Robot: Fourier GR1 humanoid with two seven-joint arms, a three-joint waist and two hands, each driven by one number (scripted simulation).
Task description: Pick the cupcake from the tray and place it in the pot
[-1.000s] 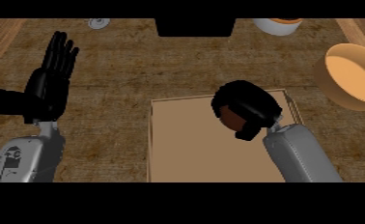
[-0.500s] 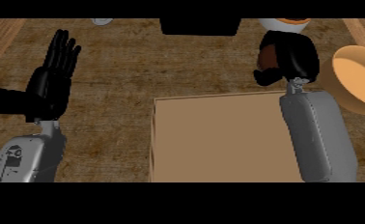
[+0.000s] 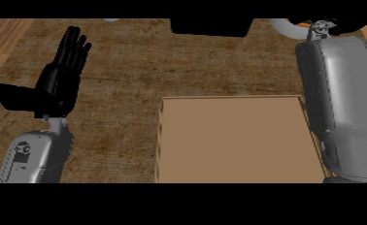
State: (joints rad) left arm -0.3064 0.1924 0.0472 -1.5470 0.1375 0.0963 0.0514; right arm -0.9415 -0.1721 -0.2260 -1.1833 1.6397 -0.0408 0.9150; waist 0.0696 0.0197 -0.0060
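Note:
The tan tray (image 3: 237, 141) lies at lower centre with nothing on it. No cupcake shows anywhere. My right forearm (image 3: 337, 98) runs up the right side, past the tray's right edge, to the wrist (image 3: 320, 29) at the top edge. Only a dark sliver of the right hand (image 3: 351, 23) shows there, so its hold is hidden. Just left of the wrist curves a white rim with a bit of orange, the pot (image 3: 287, 28). My left hand (image 3: 61, 81) rests open at the left, fingers up.
A black object (image 3: 211, 26) sits at the top centre of the wooden counter (image 3: 143, 64). A small pale thing (image 3: 111, 20) peeks in at the top left. The counter's left edge (image 3: 10, 40) shows as lighter wood.
My right arm has stretched farther up and to the right, carrying the hand from above the tray's far corner to the top edge beside the pot. The left hand has stayed still.

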